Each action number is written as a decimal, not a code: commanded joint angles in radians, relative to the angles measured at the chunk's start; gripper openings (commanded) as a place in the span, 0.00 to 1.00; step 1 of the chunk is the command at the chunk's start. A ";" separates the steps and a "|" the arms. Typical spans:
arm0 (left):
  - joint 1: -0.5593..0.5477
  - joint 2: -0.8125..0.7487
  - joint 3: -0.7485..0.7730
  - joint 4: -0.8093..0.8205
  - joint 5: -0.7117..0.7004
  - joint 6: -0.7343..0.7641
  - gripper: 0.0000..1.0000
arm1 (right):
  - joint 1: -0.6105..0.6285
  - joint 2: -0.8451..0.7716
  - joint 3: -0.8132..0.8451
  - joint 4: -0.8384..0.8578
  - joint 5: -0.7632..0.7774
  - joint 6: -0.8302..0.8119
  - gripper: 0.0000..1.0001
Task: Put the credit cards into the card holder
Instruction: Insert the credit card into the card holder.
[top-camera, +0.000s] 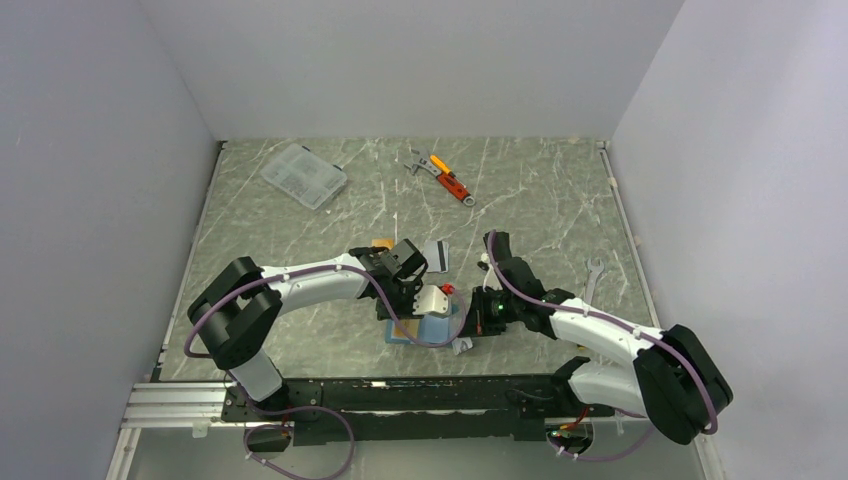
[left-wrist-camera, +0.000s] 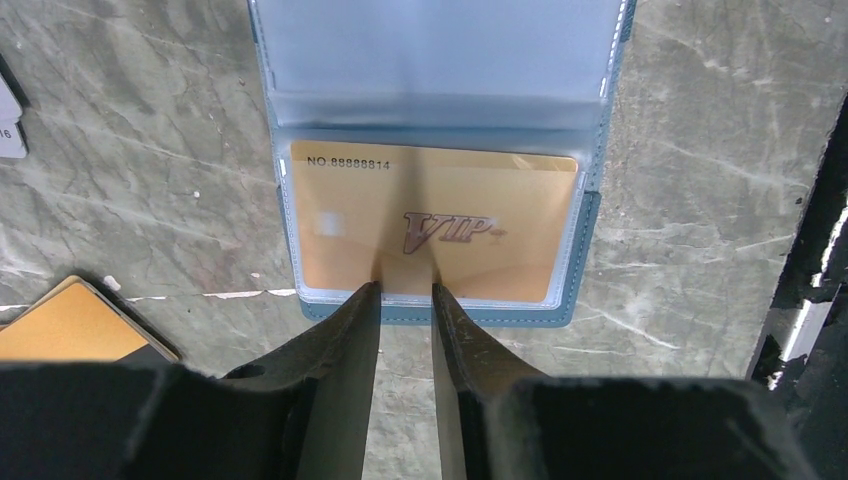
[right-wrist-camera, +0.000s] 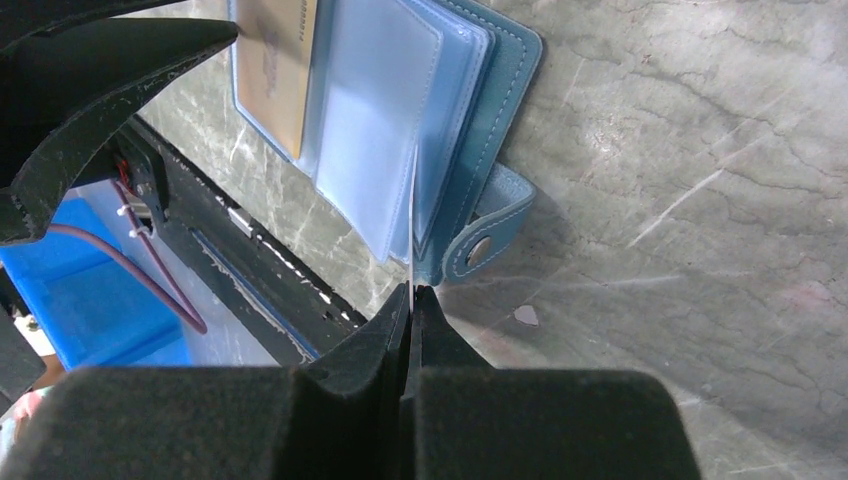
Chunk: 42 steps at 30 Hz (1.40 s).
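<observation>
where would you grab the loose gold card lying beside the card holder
Probably by its two long edges, across the short width, coming straight down from above. The gold card lies flat on the table, so neither face can be pinched; only the thin edges are reachable.

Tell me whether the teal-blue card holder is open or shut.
Open: the teal-blue folding card holder lies spread, its clear plastic sleeves fanned out, an orange-gold VIP card inside one.
</observation>
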 joint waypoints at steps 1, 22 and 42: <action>-0.003 -0.005 -0.003 -0.014 0.026 0.025 0.31 | 0.002 -0.049 0.041 -0.015 -0.003 -0.017 0.00; 0.034 -0.094 0.013 -0.079 0.068 0.068 0.30 | 0.008 -0.013 0.103 0.084 -0.087 0.043 0.00; 0.118 -0.180 -0.015 -0.126 0.146 0.139 0.30 | 0.069 0.219 0.183 0.253 -0.090 0.066 0.00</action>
